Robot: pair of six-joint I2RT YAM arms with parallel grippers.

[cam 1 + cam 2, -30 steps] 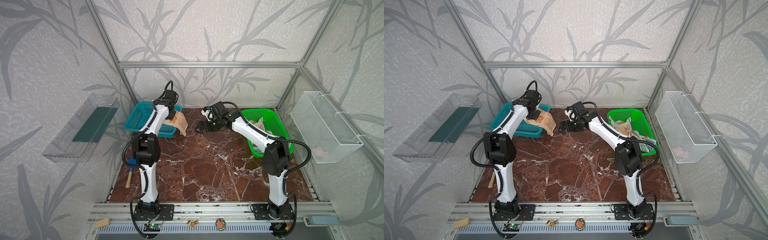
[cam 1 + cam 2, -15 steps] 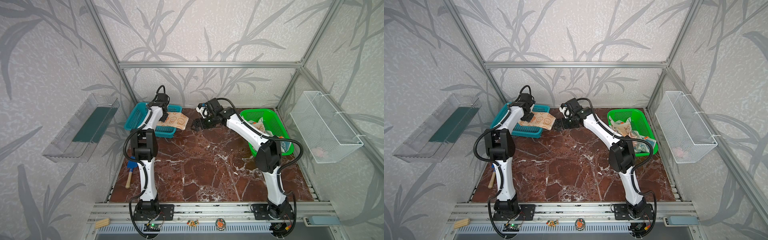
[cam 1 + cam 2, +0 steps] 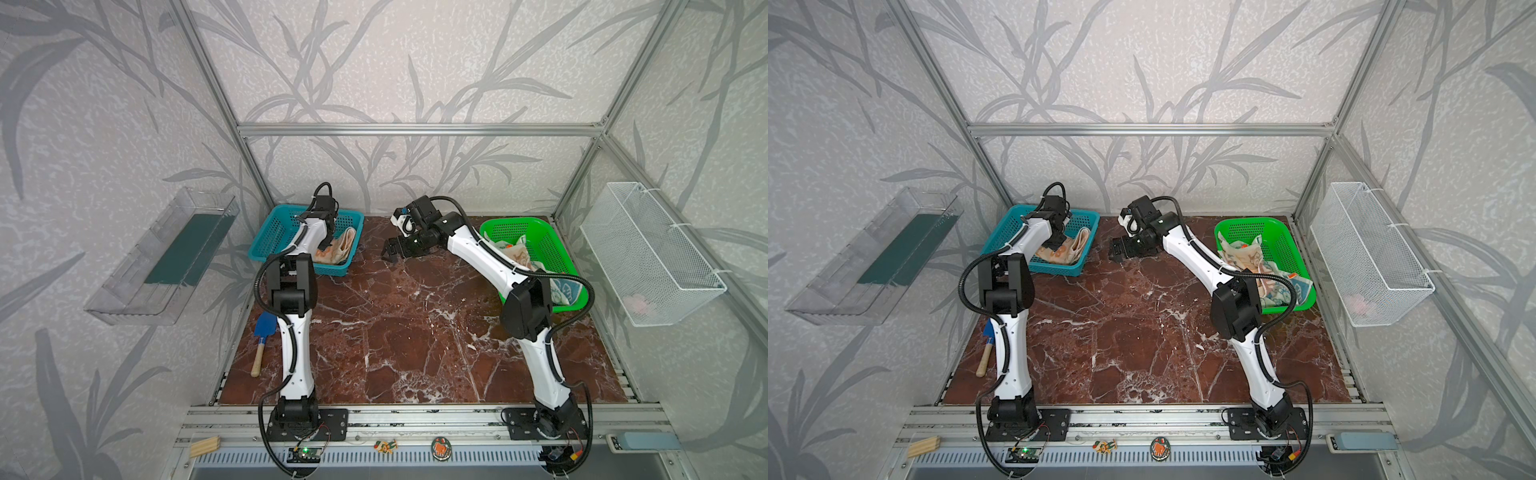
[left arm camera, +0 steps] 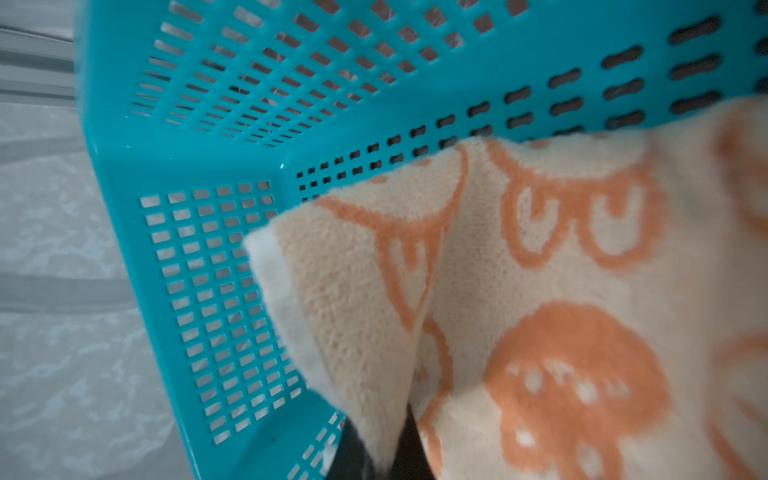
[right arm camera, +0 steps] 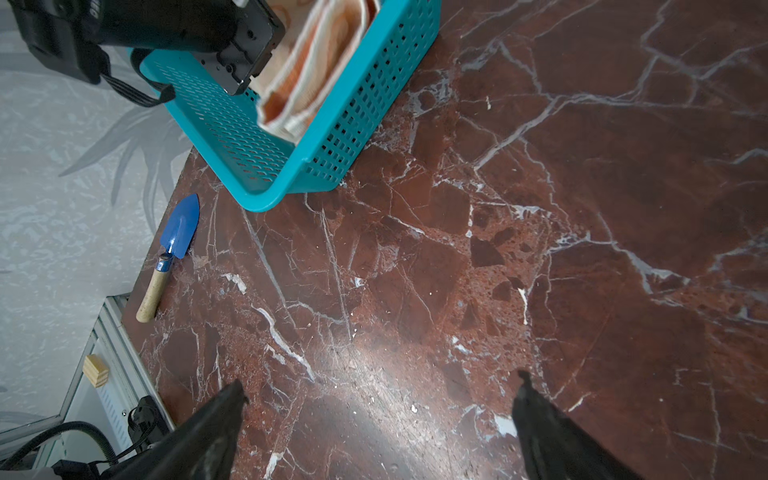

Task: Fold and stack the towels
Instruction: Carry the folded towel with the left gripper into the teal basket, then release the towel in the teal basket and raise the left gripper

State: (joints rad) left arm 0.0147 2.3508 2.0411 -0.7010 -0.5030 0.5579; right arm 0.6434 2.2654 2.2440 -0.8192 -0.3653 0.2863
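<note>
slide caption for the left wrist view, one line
Close-up: left gripper shut on the orange-bunny towel inside the teal basket.

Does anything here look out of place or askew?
A blue trowel lies at the left edge of the table, unrelated to towels. The orange-bunny towel in the teal basket leans tilted against its wall, not flat. The other towels lie crumpled in the green basket.

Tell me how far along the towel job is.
Not done yet: the orange-bunny towel looks folded, but still leans in the teal basket. In hand: the left gripper is shut on its edge; the right gripper is open, empty above the table. Left: the crumpled towels in the green basket.
</note>
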